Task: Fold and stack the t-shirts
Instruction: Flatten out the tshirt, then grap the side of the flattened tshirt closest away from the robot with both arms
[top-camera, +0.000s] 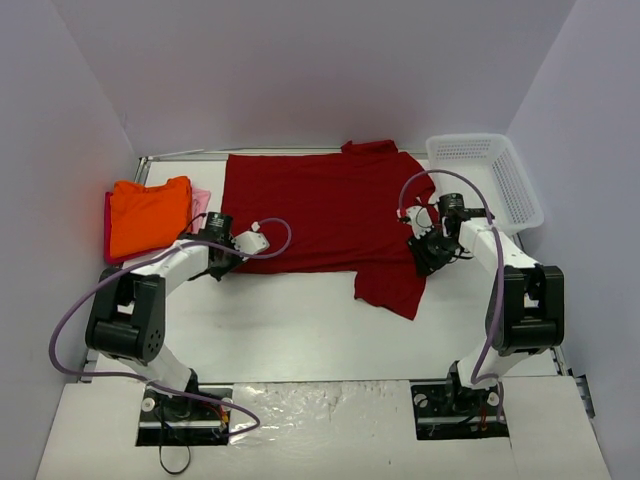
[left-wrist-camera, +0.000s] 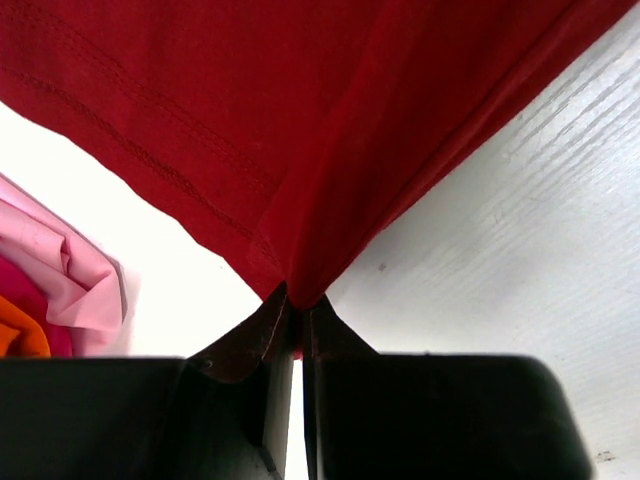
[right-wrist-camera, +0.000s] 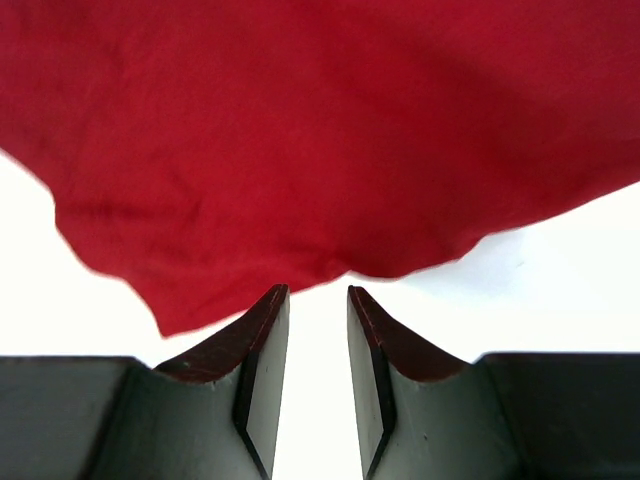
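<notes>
The large dark red t-shirt (top-camera: 320, 215) lies spread flat across the back middle of the table. My left gripper (top-camera: 222, 262) is shut on its near left hem corner; the left wrist view shows the red cloth (left-wrist-camera: 300, 150) pinched between the jaws (left-wrist-camera: 298, 298). My right gripper (top-camera: 428, 258) is open and empty at the shirt's right side, next to the sleeve, with the cloth edge (right-wrist-camera: 320, 150) just beyond its tips (right-wrist-camera: 318, 292). The orange t-shirt (top-camera: 148, 215) lies folded at the far left on the pale pink t-shirt (top-camera: 201, 201), which also shows in the left wrist view (left-wrist-camera: 70, 270).
A white mesh basket (top-camera: 485, 178) stands at the back right corner. White walls close in the table at left, back and right. Purple cables loop from both arms over the table.
</notes>
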